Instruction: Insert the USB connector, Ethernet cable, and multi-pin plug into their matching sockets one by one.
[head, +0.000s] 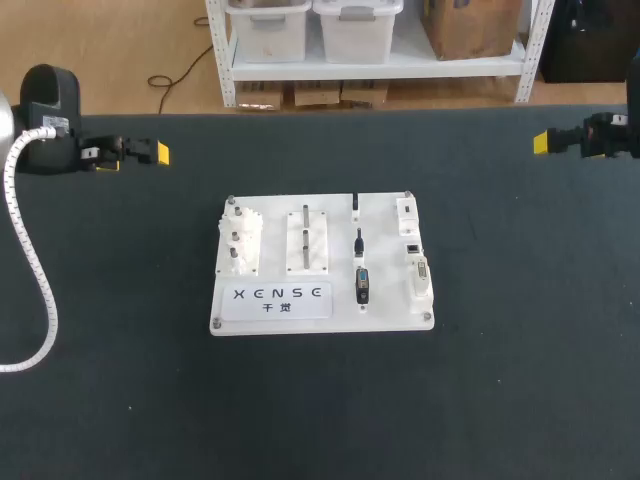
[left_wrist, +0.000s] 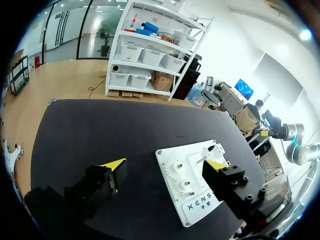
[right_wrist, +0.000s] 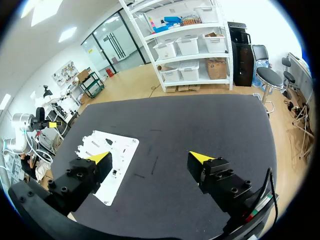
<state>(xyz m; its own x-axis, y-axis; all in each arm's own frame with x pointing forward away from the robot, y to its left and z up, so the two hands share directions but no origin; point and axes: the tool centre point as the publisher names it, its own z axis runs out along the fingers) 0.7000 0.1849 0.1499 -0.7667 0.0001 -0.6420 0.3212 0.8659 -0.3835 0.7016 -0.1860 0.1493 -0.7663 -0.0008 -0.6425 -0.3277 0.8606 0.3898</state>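
A white board (head: 390, 320) lies in the middle of the black table. Down its middle column sit a slim black USB connector (head: 355, 205), a small black plug (head: 359, 242) and a wider black multi-pin plug (head: 363, 285). White sockets (head: 412, 247) line its right edge. My left gripper (head: 135, 158) hovers at the far left, open and empty, well away from the board; from its wrist the board (left_wrist: 197, 205) lies ahead between the fingers (left_wrist: 165, 164). My right gripper (head: 545, 142) is at the far right, open (right_wrist: 150, 158) and empty, with the board (right_wrist: 125, 150) ahead beside one finger.
White gears (head: 240, 240) and a white block with metal bars fill the board's left half, above a printed label (head: 278, 297). A white corrugated hose (head: 35, 280) from my left arm curves over the table's left side. Black table surface surrounds the board.
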